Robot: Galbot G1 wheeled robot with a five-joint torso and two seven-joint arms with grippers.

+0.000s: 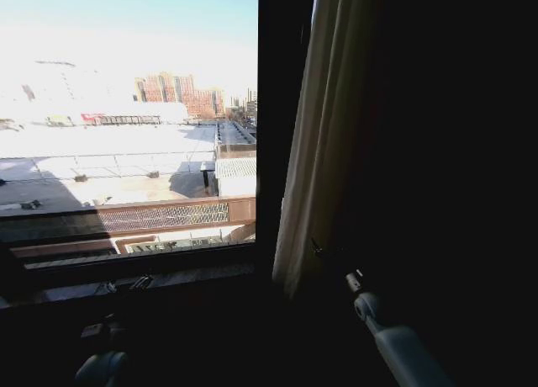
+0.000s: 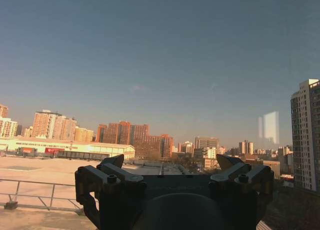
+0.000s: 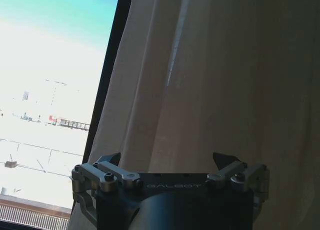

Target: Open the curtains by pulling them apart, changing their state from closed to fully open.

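The curtains (image 1: 324,151) hang as one cream pleated panel bunched to the right of the dark window frame bar (image 1: 282,109), and the glass to its left is bare. My right gripper (image 1: 332,261) sits low beside the panel's bottom edge. In the right wrist view this gripper (image 3: 166,159) is open, facing the curtains (image 3: 215,80) at close range with no fabric between its fingers. My left gripper (image 2: 170,162) is open and empty, pointing out through the glass at the skyline. It sits low at the sill (image 1: 126,283) in the head view.
A dark window sill (image 1: 168,278) runs under the glass. The frame bar (image 3: 107,90) stands just beside the curtain's edge. Everything right of the curtain is in deep shadow. Rooftops and buildings lie outside.
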